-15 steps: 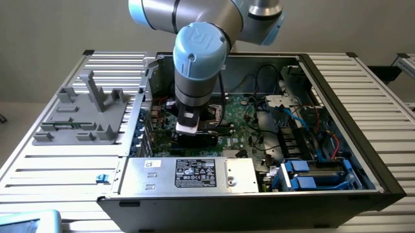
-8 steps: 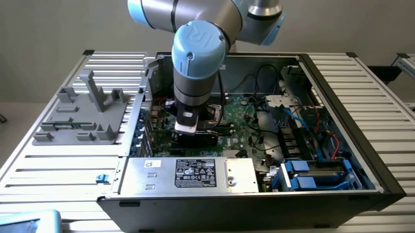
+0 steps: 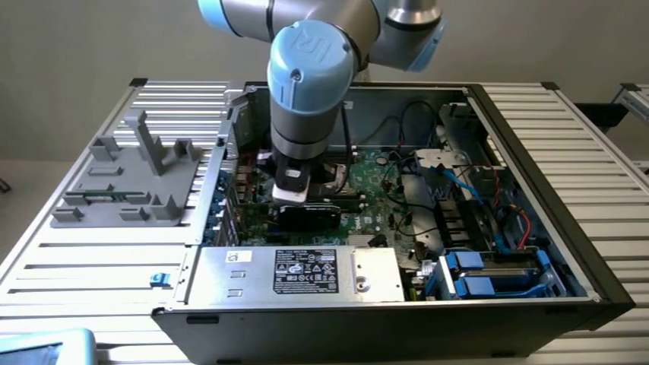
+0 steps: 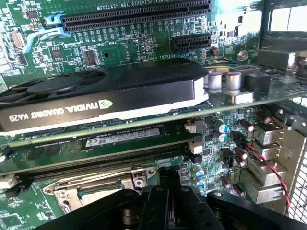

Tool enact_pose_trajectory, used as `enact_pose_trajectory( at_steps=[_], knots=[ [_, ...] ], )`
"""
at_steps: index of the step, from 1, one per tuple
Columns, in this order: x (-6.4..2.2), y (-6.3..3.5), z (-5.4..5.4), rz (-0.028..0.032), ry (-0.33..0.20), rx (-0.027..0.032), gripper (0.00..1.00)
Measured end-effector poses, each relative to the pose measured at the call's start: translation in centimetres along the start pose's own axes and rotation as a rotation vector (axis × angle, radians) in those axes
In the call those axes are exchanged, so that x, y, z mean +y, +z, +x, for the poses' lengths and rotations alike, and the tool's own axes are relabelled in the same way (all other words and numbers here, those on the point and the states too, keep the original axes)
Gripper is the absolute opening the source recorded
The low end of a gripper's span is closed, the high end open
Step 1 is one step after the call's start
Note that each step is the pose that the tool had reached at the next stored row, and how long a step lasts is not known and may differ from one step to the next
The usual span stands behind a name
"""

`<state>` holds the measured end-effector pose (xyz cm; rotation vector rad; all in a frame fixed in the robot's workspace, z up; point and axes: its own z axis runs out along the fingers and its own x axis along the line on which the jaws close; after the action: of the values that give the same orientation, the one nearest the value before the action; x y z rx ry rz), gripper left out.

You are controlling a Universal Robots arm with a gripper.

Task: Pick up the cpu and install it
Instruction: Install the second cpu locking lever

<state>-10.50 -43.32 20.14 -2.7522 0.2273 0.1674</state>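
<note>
In the exterior view my gripper [image 3: 302, 202] reaches down inside the open computer case [image 3: 568, 251], low over the green motherboard [image 3: 381, 199]. In the wrist view the two black fingers of the gripper [image 4: 168, 176] stand pressed together, and nothing shows between them. They point at the board just beside the metal-framed socket [image 4: 96, 184], whose silver plate shows partly behind the gripper body. The cpu is partly in view; it lies in the socket.
A black NVIDIA graphics card [image 4: 105, 93] and a memory stick [image 4: 110, 141] stand just beyond the fingers. Capacitors [image 4: 225, 81] and red wires [image 4: 268, 167] lie to one side. A grey plastic fixture [image 3: 132, 179] sits outside the case at the exterior view's left; the power supply [image 3: 294, 270] is in front.
</note>
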Motion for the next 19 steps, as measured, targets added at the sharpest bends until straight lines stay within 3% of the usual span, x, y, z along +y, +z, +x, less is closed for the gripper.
enact_pose_trajectory(
  at_steps=[9,11,13,15,16,19],
  knots=[
    [-1.45,-3.31,-0.6,-0.0018,0.0,0.0014,0.12],
    [-1.91,-4.06,-0.7,-0.0036,0.0,0.0023,0.12],
    [-2.46,-4.48,-0.8,-0.0094,0.0,0.0049,0.12],
    [-2.95,-4.59,-0.9,-0.0239,0.0,0.0084,0.12],
    [-3.13,-4.61,-1.0,-0.0352,0.001,0.0105,0.12],
    [-3.61,-4.57,-1.1,-0.08,0.005,0.0187,0.12]
  ],
)
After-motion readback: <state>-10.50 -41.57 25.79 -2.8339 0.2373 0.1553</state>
